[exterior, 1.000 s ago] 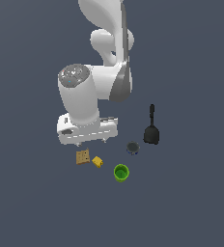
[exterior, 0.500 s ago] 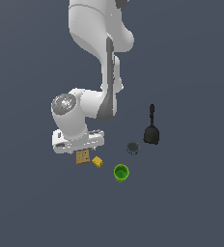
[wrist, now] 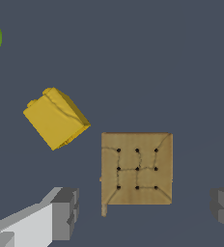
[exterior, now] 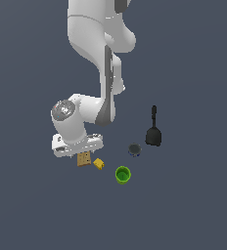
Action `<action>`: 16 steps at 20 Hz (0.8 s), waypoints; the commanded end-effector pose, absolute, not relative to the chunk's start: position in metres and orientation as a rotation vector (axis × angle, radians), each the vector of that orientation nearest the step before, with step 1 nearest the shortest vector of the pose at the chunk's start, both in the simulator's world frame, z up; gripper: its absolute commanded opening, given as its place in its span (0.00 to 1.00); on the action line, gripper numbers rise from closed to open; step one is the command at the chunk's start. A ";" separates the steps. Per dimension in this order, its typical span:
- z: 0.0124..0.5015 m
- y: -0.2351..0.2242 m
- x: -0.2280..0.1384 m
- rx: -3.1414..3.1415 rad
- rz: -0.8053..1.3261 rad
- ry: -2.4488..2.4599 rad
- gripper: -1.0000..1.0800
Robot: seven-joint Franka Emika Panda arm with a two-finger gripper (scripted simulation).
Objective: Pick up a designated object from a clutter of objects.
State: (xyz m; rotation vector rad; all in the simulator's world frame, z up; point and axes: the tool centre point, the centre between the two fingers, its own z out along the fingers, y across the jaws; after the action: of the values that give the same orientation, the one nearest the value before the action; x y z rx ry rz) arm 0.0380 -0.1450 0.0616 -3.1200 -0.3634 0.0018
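In the exterior view the arm's gripper [exterior: 82, 152] hangs low over the tan gridded square [exterior: 84, 159], which lies flat on the floor with the yellow cube [exterior: 99, 164] just beside it and the green cup [exterior: 123, 174] near. In the wrist view the 2 fingers [wrist: 65, 212] stand spread wide, one to each side of the tan gridded square [wrist: 136, 168] and clear of it, the yellow cube [wrist: 56, 117] apart from it.

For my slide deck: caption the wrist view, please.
Open pincer straddling the tan gridded square, yellow cube beside it.
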 end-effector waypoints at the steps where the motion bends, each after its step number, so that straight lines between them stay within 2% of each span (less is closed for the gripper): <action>1: 0.059 -0.145 0.038 -3.120 0.002 -0.364 0.96; 16: 0.011 -0.145 0.038 -3.120 0.000 -0.367 0.96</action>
State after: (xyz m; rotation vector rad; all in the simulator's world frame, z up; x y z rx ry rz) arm 0.0372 -0.1454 0.0118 -3.1196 -0.3665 0.0023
